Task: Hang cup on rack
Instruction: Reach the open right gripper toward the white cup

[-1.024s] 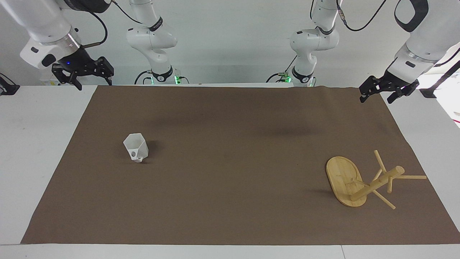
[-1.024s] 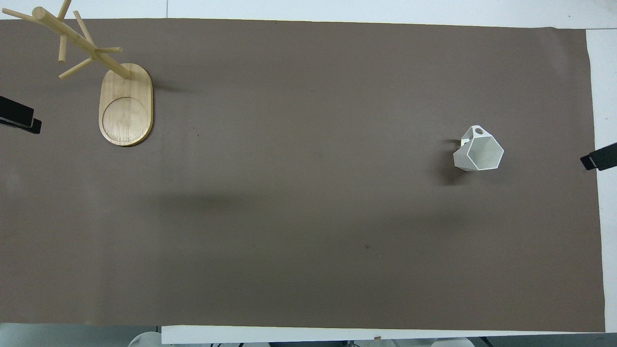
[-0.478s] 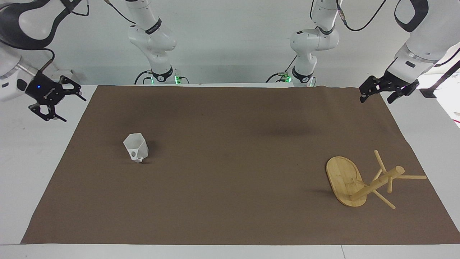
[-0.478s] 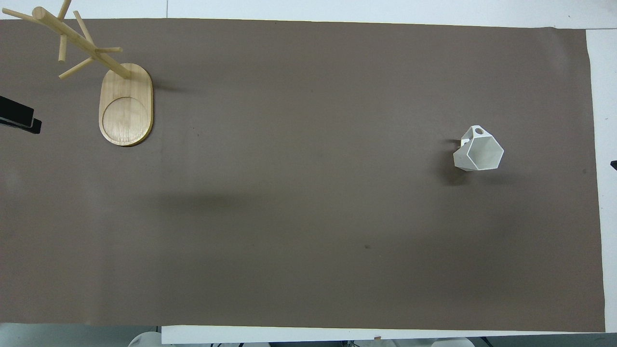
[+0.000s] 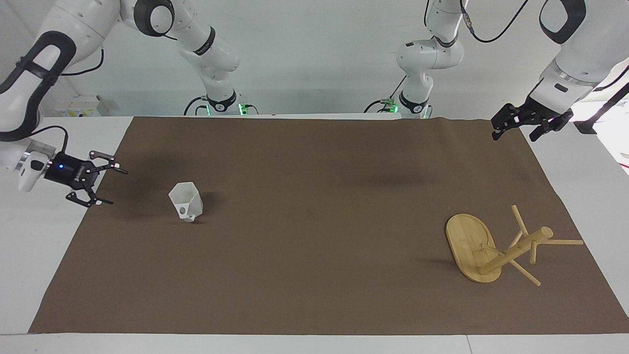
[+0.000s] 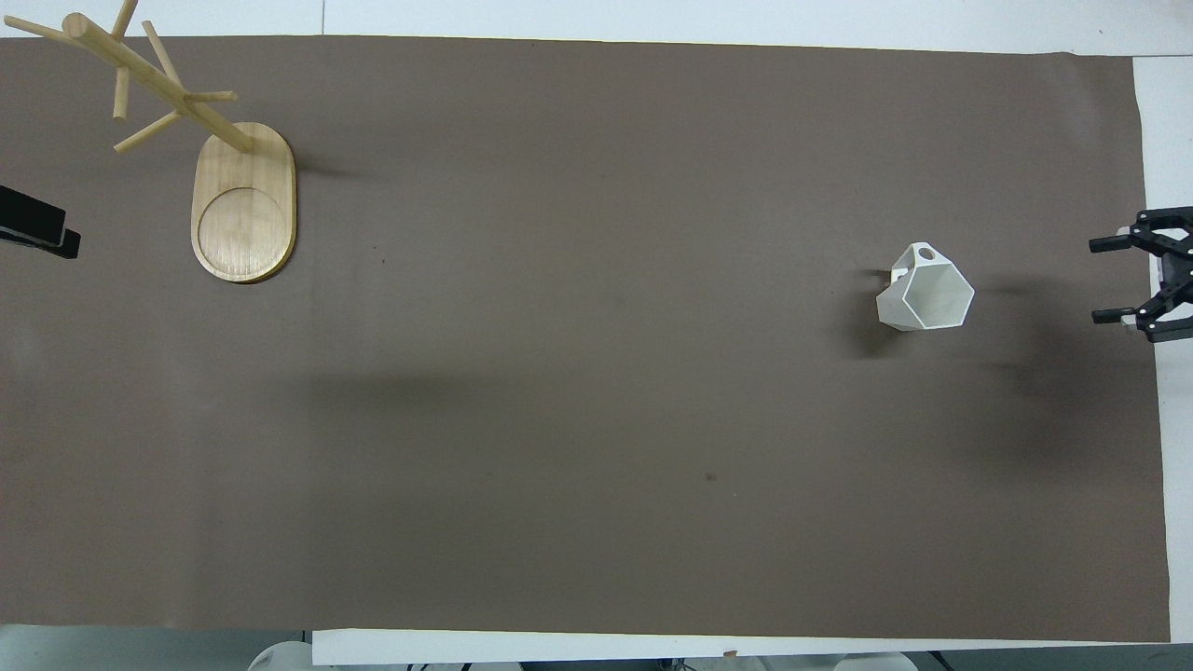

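Facing view: my right gripper (image 5: 107, 187) hangs low over the mat (image 5: 314, 275) edge at the right arm's end of the table, fingers spread wide and pointing sideways at the cup (image 5: 186, 201), well apart from it. The cup stands upright on the mat, handle hole facing away from the robots. My left gripper (image 5: 518, 130) waits raised over the mat's corner at the left arm's end; its fingers are open. The rack (image 5: 496, 248) stands on its oval base toward the left arm's end, farther from the robots than the cup.

Overhead view: my right gripper (image 6: 1102, 280) shows at the mat edge, jaws wide, in line with the cup (image 6: 925, 294). The rack (image 6: 233, 186) sits toward the left arm's end, with only a dark tip of my left gripper (image 6: 37, 228) showing beside it.
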You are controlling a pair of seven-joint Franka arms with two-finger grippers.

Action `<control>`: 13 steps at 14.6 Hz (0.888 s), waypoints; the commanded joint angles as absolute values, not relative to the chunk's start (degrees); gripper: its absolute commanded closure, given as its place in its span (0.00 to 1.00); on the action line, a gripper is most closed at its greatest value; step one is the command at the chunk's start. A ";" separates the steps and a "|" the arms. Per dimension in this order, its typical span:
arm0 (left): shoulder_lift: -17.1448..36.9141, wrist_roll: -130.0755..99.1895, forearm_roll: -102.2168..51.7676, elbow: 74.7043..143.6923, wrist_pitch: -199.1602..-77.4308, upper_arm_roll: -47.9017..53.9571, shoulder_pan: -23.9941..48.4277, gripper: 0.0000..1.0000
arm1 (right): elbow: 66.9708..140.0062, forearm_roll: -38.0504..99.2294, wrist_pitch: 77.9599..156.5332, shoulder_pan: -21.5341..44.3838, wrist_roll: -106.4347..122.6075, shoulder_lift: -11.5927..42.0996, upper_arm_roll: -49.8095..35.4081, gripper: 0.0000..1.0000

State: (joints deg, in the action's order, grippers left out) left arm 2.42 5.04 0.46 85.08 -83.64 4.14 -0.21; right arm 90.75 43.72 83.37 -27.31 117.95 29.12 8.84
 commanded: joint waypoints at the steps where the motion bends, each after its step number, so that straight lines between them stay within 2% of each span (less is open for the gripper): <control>1: 0.88 4.66 1.76 86.92 -84.29 4.31 -0.09 0.00 | 89.12 50.25 77.89 -29.53 126.36 34.34 7.91 0.00; 3: 0.88 4.66 1.76 86.92 -84.29 4.31 -0.09 0.00 | 89.21 55.69 74.55 -29.88 131.98 39.62 6.95 0.00; 13: 0.88 4.75 1.76 86.92 -84.29 4.31 -0.09 0.00 | 96.68 60.02 76.11 -24.97 146.69 41.48 6.33 0.00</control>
State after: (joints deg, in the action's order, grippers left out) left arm 2.42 5.04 0.46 85.08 -83.64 4.18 -0.21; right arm 94.82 57.91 75.41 -26.03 144.47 41.51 6.28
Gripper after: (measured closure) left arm 0.000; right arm 0.000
